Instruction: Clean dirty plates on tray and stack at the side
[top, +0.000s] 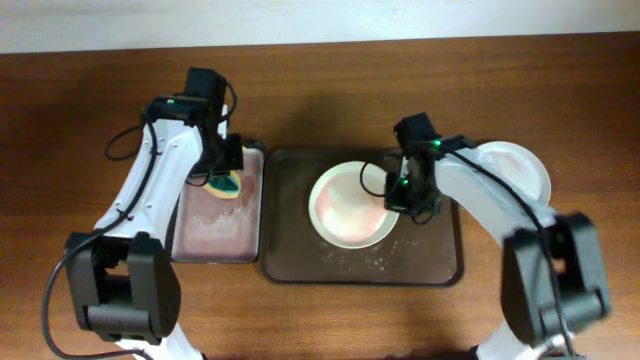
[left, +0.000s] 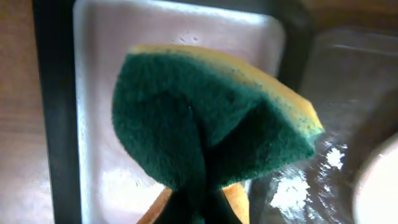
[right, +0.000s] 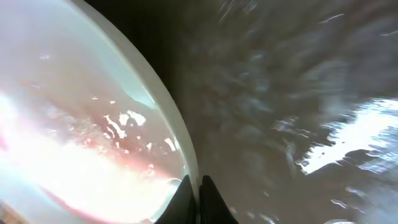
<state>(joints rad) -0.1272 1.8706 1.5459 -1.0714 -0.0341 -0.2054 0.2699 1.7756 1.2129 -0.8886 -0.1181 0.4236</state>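
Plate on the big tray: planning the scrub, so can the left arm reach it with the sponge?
Probably yes. The left gripper holds the sponge over the small tray alongside; the plate lies bare but for the right gripper pinching its right rim.

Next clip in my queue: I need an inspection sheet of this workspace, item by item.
Surface: dark wood-grain tabletop.
Job's things: large brown tray holds one plate with red smears. There are wet specks on the tray floor. A second white plate lies on the table at right, partly behind the right arm. No third plate seen.
Clutter: smaller black-rimmed tray, pinkish inside, left of the large one.
Grippers: left tool shut on a folded green-and-yellow sponge above the small tray. Right tool shut on the smeared plate's right rim.
Cables: black cables loop along the left arm.
Surroundings: pale strip beyond the table's far edge.
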